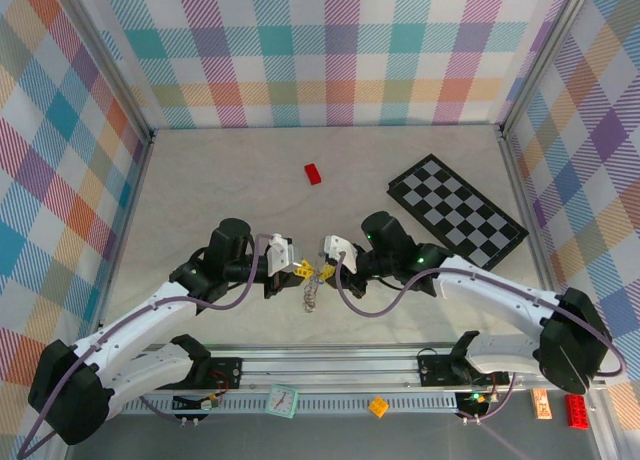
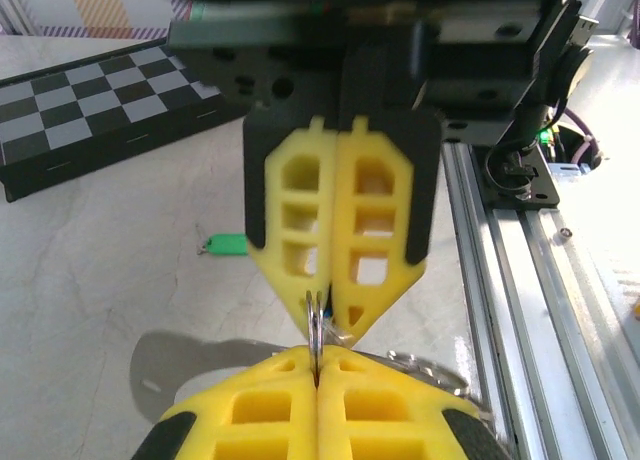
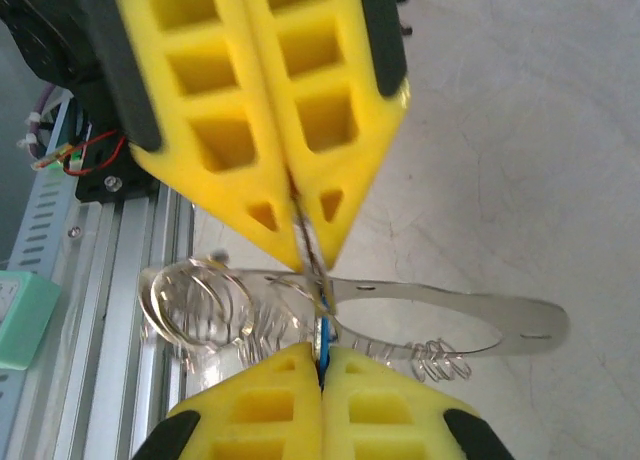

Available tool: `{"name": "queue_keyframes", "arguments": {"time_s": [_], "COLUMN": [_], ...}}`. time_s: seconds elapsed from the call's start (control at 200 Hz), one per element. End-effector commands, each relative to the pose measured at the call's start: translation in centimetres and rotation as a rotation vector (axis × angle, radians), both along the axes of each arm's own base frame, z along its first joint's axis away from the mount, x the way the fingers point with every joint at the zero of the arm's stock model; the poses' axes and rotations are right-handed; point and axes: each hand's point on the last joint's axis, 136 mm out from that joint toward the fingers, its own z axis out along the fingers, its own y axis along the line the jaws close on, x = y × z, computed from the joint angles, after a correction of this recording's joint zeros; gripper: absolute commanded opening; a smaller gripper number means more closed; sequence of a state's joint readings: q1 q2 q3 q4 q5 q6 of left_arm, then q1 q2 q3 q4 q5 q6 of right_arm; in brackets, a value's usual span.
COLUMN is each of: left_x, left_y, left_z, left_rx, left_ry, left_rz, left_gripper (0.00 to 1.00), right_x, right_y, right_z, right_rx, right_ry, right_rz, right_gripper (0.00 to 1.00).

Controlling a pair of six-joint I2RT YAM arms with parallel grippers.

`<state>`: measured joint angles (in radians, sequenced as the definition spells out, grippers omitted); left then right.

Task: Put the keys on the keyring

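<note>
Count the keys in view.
2. The green-headed key lies on the table. The blue-headed key is mostly hidden, a blue sliver pinched in the right gripper.

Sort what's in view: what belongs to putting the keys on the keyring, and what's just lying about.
Job in hand: keyring, pinched in the left tool; blue key, in the right tool; green key, lying on the table.
Lying about: chequered board; small red brick; teal clock and orange brick by the front rail.
</note>
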<state>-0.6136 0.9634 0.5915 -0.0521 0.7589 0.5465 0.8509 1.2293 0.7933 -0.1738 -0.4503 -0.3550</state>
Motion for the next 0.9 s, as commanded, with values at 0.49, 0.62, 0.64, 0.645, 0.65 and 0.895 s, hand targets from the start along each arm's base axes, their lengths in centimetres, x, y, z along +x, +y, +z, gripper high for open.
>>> {"name": "queue_keyframes", "arguments": {"time_s": [0.49, 0.62, 0.64, 0.645, 0.65, 0.895], "left_x": [-1.3, -1.3, -1.3, -1.3, -1.3, -1.4], "left_y": [-0.4, -0.4, -0.4, -0.4, -0.4, -0.5], "left_z": [1.7, 1.8, 1.8, 1.8, 1.8, 1.9], "left_rx": [-0.069, -0.071, -0.071, -0.072, -0.073, -0.077], "left_ry": [-0.059, -0.059, -0.058, -0.059, -0.058, -0.056], "left_rz": [-0.072, -0.075, -0.076, -0.077, -0.076, -0.081], "left_gripper": [0.00, 0.00, 0.00, 0.00, 0.00, 0.00], "right_x": [-0.4, -0.6, -0.6, -0.6, -0.6, -0.4], "right_y": [-1.1, -0.6, -0.5, -0.5, -0.5, 0.7], "right_z": [3.4, 4.6, 4.6, 4.7, 4.7, 4.3], "right_rx": [0.109, 0.171, 0.173, 0.174, 0.174, 0.188], "right_ry": [-0.123, -0.127, -0.122, -0.122, -0.121, -0.069], "right_rz": [-0.006, 0.006, 0.008, 0.010, 0.011, 0.037], "right_gripper": [0.31, 0.32, 0.32, 0.32, 0.32, 0.28]}}
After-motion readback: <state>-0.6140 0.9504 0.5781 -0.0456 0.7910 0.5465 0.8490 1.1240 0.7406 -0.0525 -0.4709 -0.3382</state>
